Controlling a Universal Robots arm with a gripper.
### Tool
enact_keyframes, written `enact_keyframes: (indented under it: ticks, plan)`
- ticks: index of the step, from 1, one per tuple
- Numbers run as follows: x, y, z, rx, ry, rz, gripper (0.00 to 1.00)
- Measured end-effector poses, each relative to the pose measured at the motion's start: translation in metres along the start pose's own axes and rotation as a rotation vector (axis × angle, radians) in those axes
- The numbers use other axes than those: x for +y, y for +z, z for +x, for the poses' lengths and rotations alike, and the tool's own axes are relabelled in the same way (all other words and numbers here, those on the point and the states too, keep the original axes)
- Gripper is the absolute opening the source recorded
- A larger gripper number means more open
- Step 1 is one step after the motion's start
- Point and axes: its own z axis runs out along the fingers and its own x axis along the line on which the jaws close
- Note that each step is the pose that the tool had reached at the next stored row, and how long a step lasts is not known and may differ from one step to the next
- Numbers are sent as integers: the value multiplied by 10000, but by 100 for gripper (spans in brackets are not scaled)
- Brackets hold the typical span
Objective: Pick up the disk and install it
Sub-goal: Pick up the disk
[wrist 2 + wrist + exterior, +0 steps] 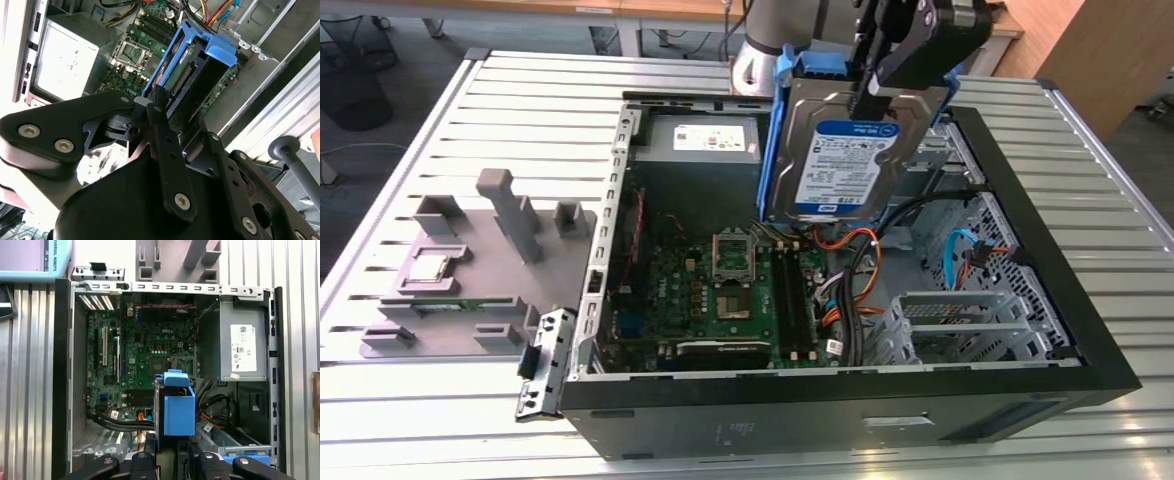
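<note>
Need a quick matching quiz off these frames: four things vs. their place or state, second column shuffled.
Things:
1. disk
2. power supply
3. motherboard
4. grey parts fixture

Place or state:
A. on the slatted table, outside the computer case, at the exterior view's left
B. held upright by the gripper, above the open computer case
C. green, flat on the floor of the computer case
D. grey box with a white label, in a corner of the computer case

Pairs: 1-B, 2-D, 3-C, 4-A
</note>
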Motion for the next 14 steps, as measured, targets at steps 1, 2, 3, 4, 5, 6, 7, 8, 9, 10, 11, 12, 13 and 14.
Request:
enact_keyframes:
  ticks: [1, 2, 3, 4, 5, 6, 7, 8, 9, 10, 11, 12, 13, 14]
  plan:
    - [-14, -1, 4, 1, 0, 0, 35]
    - [-28, -1, 9, 0, 0, 0, 35]
    - [-42, -2, 14, 1, 0, 0, 35]
    - [-54, -3, 21, 0, -1, 0, 35]
    - [-66, -4, 29, 1, 0, 0, 35]
    - [-76, -4, 36, 1, 0, 0, 35]
    - [-84, -5, 44, 0, 0, 0, 35]
    - [-92, -5, 53, 0, 0, 0, 35]
    - [-100, -6, 61, 0, 0, 0, 35]
    - [-107, -7, 70, 0, 0, 0, 35]
    - [-114, -7, 79, 0, 0, 0, 35]
    - [-121, -8, 88, 0, 0, 0, 35]
    - [-128, -9, 97, 0, 0, 0, 35]
    - [-135, -10, 105, 1, 0, 0, 35]
